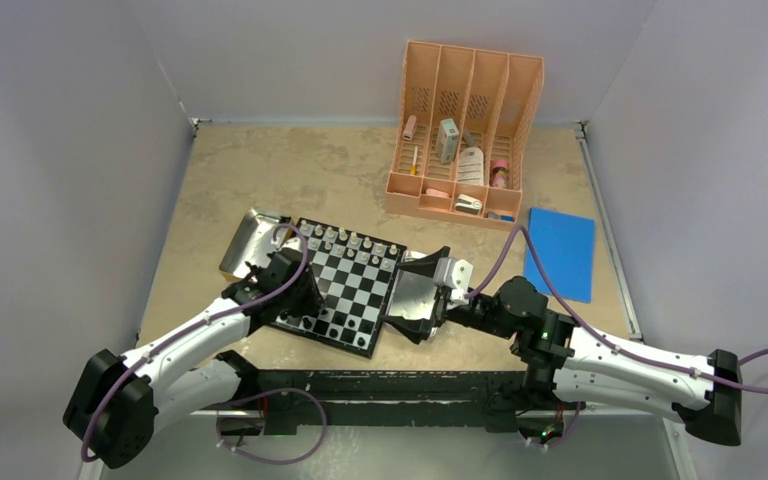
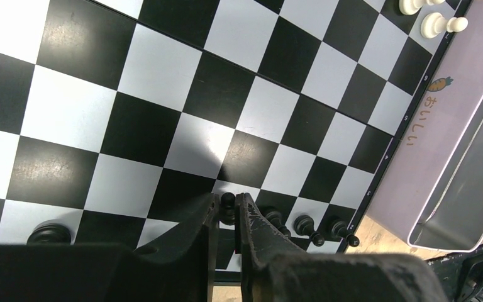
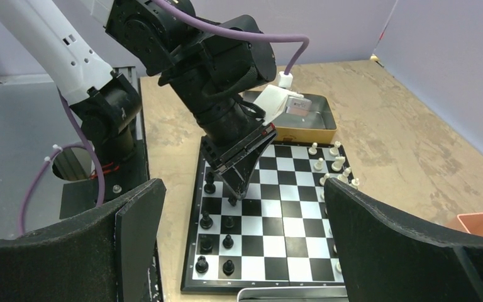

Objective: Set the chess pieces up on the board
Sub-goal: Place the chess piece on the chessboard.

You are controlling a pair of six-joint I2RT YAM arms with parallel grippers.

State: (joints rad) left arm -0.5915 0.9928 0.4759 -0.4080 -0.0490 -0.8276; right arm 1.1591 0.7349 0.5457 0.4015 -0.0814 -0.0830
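Observation:
The board [image 1: 358,283] lies left of the table's middle, near my arms. White pieces [image 1: 345,238] line its far edge, and black pieces [image 3: 206,220] stand in two files along the near edge. My left gripper [image 2: 227,202] points down at the board's near-left part. Its two fingers press close on a black pawn [image 2: 227,200] that stands on a white square; its tip also shows in the right wrist view [image 3: 234,192]. Three more black pawns [image 2: 307,225] stand in a row just right of it. My right gripper [image 1: 415,295] hovers open beside the board's right edge, with nothing between its fingers.
A silver metal tray [image 1: 248,240] sits at the board's far-left corner. A second tin part [image 2: 440,126] with a carrot print lies along the board's right side. An orange organiser [image 1: 465,130] with small items stands at the back. A blue pad [image 1: 560,250] lies to the right.

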